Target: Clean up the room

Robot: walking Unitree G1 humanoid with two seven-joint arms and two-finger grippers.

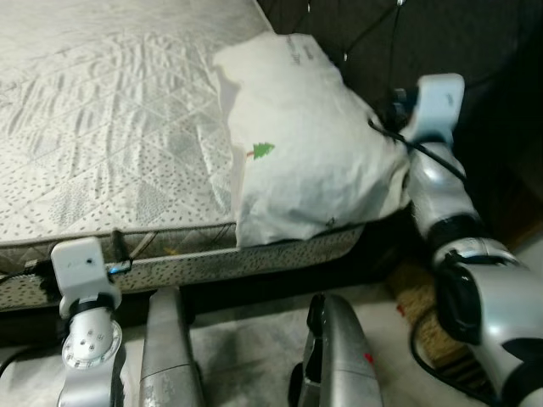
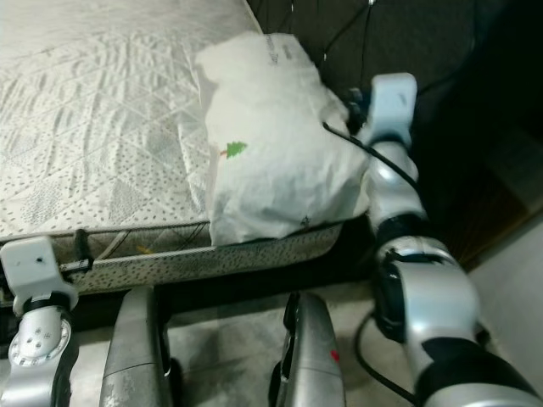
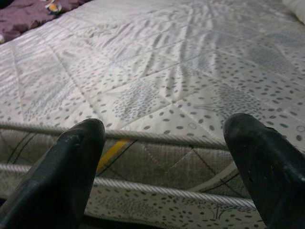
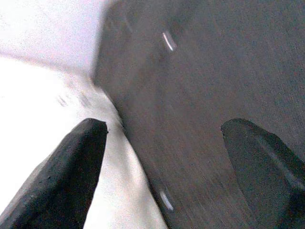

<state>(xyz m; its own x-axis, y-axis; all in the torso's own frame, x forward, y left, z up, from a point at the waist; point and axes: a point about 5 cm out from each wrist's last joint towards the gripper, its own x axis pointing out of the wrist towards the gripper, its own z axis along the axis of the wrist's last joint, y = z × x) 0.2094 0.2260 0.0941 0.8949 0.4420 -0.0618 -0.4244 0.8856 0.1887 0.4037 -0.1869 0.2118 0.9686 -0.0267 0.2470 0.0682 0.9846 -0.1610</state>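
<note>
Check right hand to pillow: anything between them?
Nothing visible. The right hand is open at the pillow, against its side by the dark headboard; one finger lies over the white fabric.

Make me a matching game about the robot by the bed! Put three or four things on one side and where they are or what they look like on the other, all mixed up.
Things:
1. pillow
2. mattress
3. left gripper
4. right gripper

Descriptions:
A. open, facing the mattress edge
B. white, with a small green tree print
C. open, between the pillow and the dark headboard
D. quilted, with a dotted pattern

Pairs: 1-B, 2-D, 3-A, 4-C
</note>
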